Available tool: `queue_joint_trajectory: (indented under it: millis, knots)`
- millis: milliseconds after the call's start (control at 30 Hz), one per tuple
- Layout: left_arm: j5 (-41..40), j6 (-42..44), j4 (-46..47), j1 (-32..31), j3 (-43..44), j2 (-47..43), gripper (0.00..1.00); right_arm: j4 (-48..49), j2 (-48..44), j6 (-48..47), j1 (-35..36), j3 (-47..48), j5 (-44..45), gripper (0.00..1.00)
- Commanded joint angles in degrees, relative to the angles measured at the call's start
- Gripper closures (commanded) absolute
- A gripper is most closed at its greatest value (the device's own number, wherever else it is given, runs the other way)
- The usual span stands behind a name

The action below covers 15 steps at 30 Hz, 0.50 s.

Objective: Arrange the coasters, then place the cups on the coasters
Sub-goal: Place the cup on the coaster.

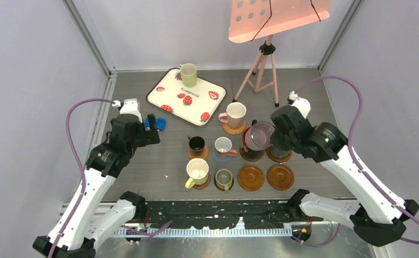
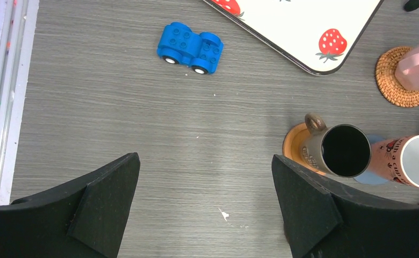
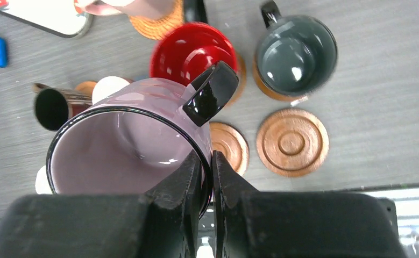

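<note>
Firmly pinched: mauve mug in the right gripper

The right gripper (image 3: 207, 161) is clamped on the rim of the mauve mug (image 3: 121, 145), one finger inside the wall and one outside. The mug is tilted, its black handle (image 3: 211, 92) pointing away from the wrist. It hangs over the red-inside mug (image 3: 193, 51), near two uncovered brown coasters (image 3: 292, 142). The left gripper (image 2: 204, 161) is spread wide above the table (image 2: 142, 107), holding nothing.

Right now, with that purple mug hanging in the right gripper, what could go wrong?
The right gripper pinches the mauve mug by its rim only, so it might tilt or slip. It hangs close to the red-inside mug, and the empty coasters sit near the grey mug, so setting it down could knock a neighbour.
</note>
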Motion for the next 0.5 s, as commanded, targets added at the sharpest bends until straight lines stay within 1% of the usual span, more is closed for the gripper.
queue_joint_trajectory:
  millis: [0,167,300,467]
  knots:
    - [0.50,0.91,2.45,-0.45,-0.22,-0.34,0.03,-3.03,-6.55,9.22,-0.23,-6.32,2.35,0.95]
    - [-0.02,1.08,2.44,-0.46,-0.22,-0.58,0.03,-6.11,-13.20,14.87,-0.23,-11.37,0.43,0.95]
    - [-0.03,1.08,2.45,-0.46,-0.13,-0.77,0.03,-7.17,-15.74,17.37,-0.23,-15.00,-0.08,0.95]
    - [0.15,1.08,2.45,-0.87,-0.31,-0.95,0.03,-8.22,-17.97,21.88,-0.23,-19.74,1.46,0.94]
